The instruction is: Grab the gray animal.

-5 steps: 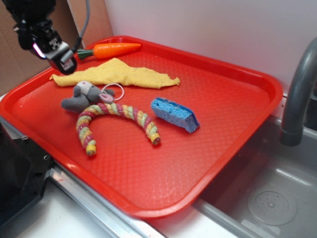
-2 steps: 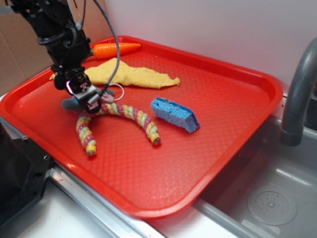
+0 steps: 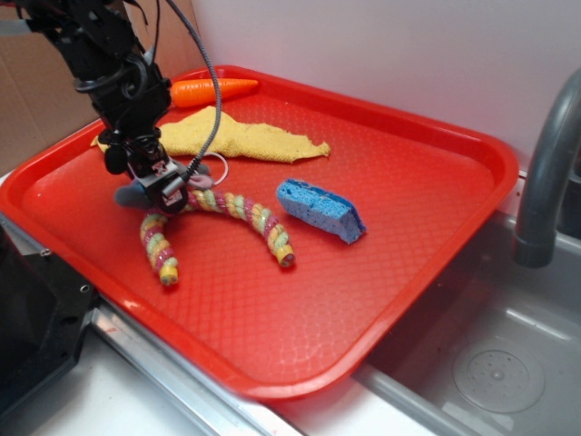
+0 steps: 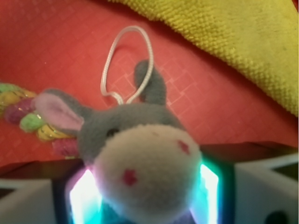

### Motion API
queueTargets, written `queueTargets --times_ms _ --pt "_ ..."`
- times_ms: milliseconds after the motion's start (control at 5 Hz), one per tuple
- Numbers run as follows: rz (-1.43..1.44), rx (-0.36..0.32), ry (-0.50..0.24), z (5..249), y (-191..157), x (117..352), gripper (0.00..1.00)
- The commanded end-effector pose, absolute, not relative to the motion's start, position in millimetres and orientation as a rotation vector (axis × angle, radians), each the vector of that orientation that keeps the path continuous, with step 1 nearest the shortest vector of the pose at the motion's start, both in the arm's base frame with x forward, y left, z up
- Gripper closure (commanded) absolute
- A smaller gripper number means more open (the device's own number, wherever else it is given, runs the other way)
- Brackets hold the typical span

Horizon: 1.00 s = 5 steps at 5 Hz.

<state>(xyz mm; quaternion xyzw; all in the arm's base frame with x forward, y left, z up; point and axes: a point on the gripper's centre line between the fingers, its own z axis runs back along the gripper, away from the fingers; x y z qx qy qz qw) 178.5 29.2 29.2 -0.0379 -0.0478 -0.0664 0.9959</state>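
Gripper [image 3: 156,182]: seen at the left of the exterior view, lowered from a black arm onto the near-left part of the tray, right over the gray animal.
Fingers [image 4: 261,196]: shown as pale blocks at the bottom corners of the wrist view, one on each side of the animal's muzzle; they are spread wider than the muzzle, and contact with the plush cannot be made out, since the lower edge of that view is blurred and washed by a cyan glow.
Gray animal [image 3: 130,193]: lying on the tray under the gripper, its gray end showing to the left of it and an ear and the white loop to the right in the exterior view; in the wrist view [image 4: 140,163] its pale muzzle with two red spots fills the centre, a pink-lined ear is set to the left, and a thin white loop [image 4: 126,63] rises above its head.
Braided rope [image 3: 218,218]: curved in an arch just right of the animal, its top touching or nearly touching the plush.
Yellow cloth [image 3: 227,136]: spread behind the animal, near the far-left rim.
Carrot [image 3: 213,89]: laid along the far rim, behind the cloth.
Blue sponge [image 3: 320,209]: placed mid-tray, just right of the rope.
Red tray [image 3: 408,182]: carrying all of these.
Faucet [image 3: 545,163]: standing at the far right, above a gray sink [image 3: 490,363].
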Motion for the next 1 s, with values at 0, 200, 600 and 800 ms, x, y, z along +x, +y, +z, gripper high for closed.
queueTargets --times_ms 0,200,600,800 --pt "0.055 0.028 0.023 95 13 185 1.0" --pt "0.19 0.037 -0.004 146 -1 191 1.0" --pt "0.295 0.073 -0.099 206 -22 201 1.0" --pt "0.298 0.073 -0.078 199 -18 204 1.0"
